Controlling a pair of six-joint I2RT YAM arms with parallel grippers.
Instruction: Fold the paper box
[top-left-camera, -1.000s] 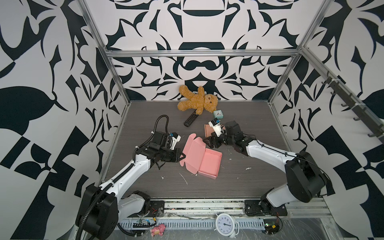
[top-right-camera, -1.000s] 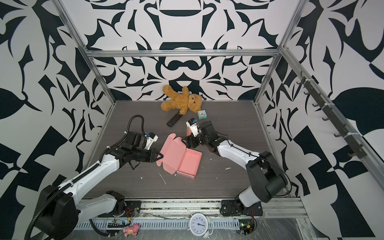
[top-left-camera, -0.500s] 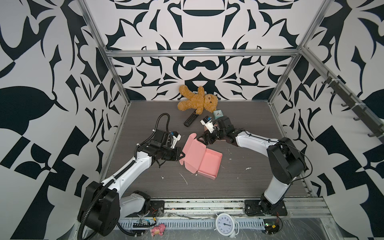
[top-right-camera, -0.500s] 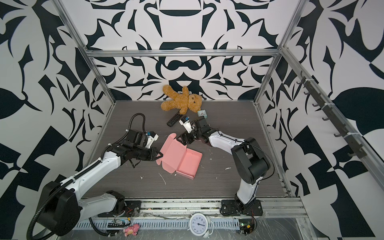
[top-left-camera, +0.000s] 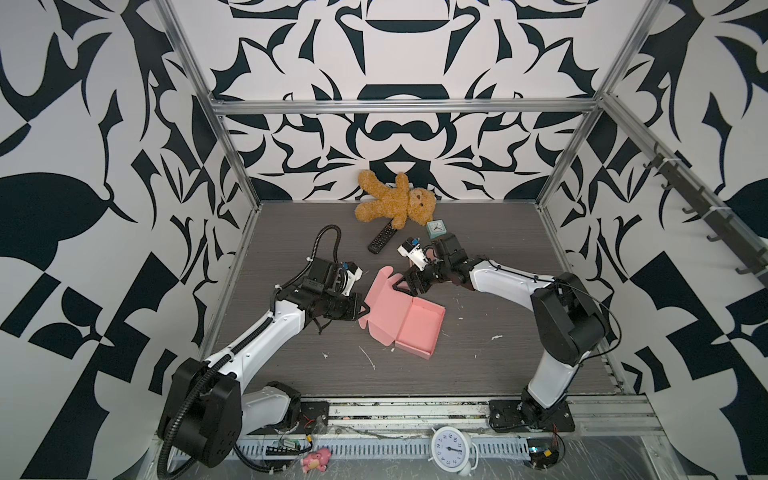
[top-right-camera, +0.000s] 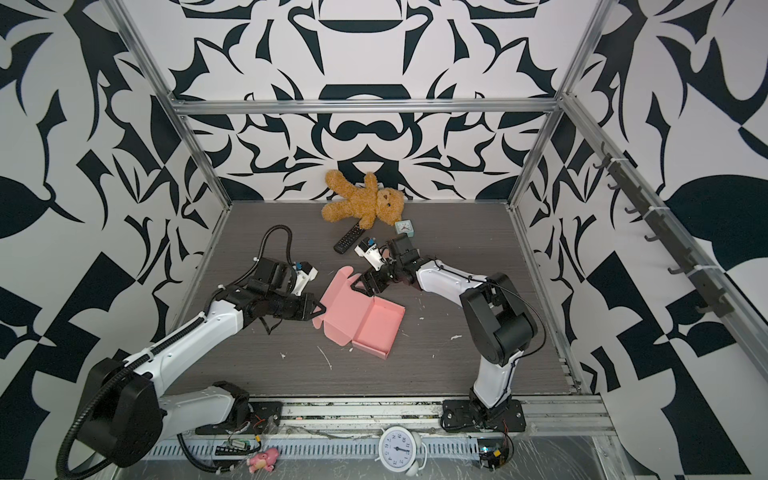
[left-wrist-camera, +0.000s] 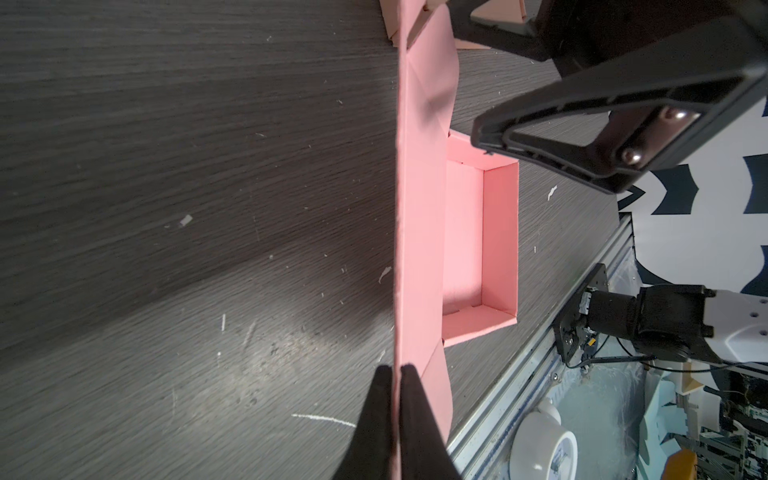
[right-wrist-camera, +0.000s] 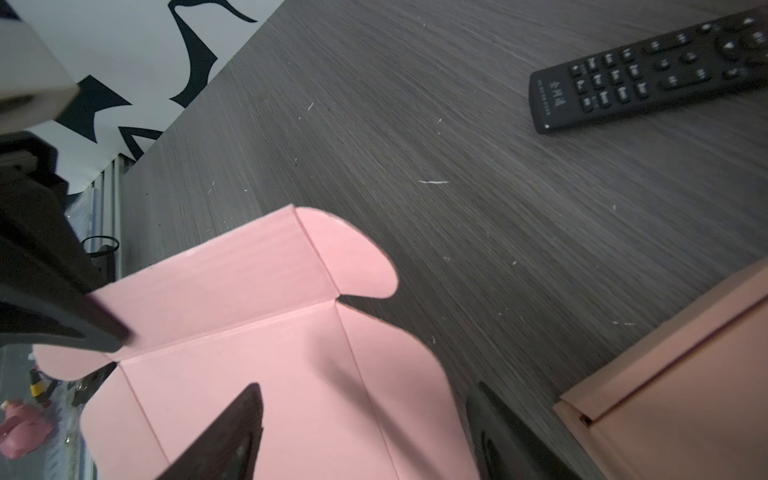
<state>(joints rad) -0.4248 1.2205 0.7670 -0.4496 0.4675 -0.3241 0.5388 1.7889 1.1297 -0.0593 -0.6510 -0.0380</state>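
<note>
The pink cardboard paper box (top-left-camera: 419, 328) sits near the black remote control (top-left-camera: 380, 237), tray formed, lid (top-left-camera: 386, 301) raised. The left gripper (left-wrist-camera: 397, 370) pinches the lid's edge, likely to steady it. The right gripper (right-wrist-camera: 365, 390), jaws spread, straddles the remote-side flap (right-wrist-camera: 399, 374), apparently to fold it.

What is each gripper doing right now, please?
Left gripper: closed, pinching an edge of the pink paper box.
Right gripper: open over the box, holding nothing.
</note>
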